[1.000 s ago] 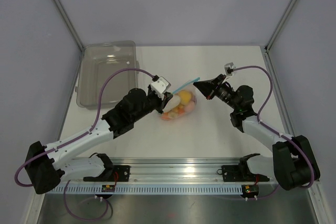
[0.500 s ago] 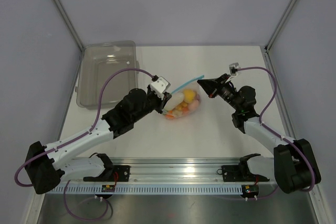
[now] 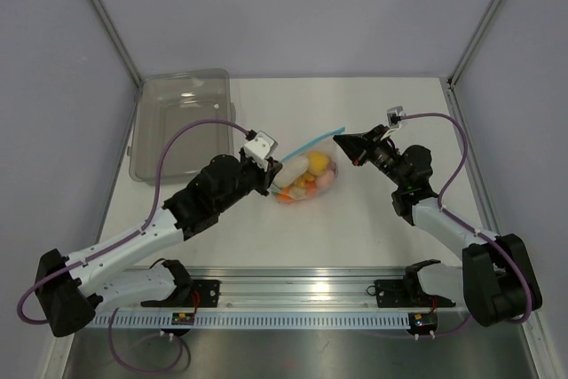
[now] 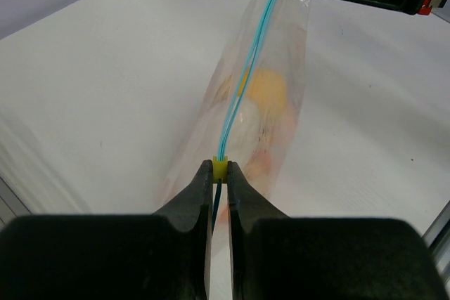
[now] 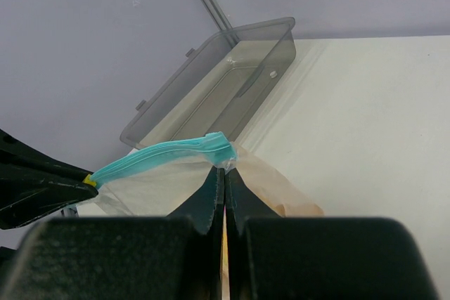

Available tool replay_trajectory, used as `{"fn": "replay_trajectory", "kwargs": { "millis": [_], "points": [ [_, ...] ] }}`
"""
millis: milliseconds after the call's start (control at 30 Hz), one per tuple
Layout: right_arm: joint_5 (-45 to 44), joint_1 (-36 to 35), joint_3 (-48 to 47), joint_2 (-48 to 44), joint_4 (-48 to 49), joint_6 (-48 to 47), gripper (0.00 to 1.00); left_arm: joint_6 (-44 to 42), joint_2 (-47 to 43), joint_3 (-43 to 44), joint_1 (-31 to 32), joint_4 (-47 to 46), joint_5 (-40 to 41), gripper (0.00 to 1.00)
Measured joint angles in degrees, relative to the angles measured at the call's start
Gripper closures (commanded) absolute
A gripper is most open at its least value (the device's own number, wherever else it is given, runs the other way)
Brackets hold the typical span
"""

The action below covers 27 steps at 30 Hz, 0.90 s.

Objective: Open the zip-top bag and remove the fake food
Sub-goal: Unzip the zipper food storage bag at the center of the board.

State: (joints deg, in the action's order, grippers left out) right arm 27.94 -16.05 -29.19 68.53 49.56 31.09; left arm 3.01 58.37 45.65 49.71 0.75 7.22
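Unzipping is in hand. The zip-top bag, with the fake food inside, sits mid-counter, strung between both claws. The left claw, at its 9 o'clock, pinches the yellow slider. The right claw, at 2 o'clock, clamps one end of the blue zip strip. Next, I judge: anchor right, draw the slider along.

Tray fills the far-left corner; table before the zip-top bag lies open.
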Motion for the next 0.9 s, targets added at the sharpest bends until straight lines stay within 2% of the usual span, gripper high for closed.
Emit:
{"fn": "replay_trajectory", "kwargs": {
  "millis": [767, 900],
  "points": [
    [0.0, 0.0, 0.0, 0.98, -0.55, -0.02, 1.0, 8.02, -8.52, -6.97, 0.0, 6.51, 5.18, 0.96],
    [0.0, 0.0, -0.02, 0.98, -1.01, -0.02, 1.0, 9.4, -10.23, -8.24, 0.0, 7.34, 5.97, 0.91]
  ]
}}
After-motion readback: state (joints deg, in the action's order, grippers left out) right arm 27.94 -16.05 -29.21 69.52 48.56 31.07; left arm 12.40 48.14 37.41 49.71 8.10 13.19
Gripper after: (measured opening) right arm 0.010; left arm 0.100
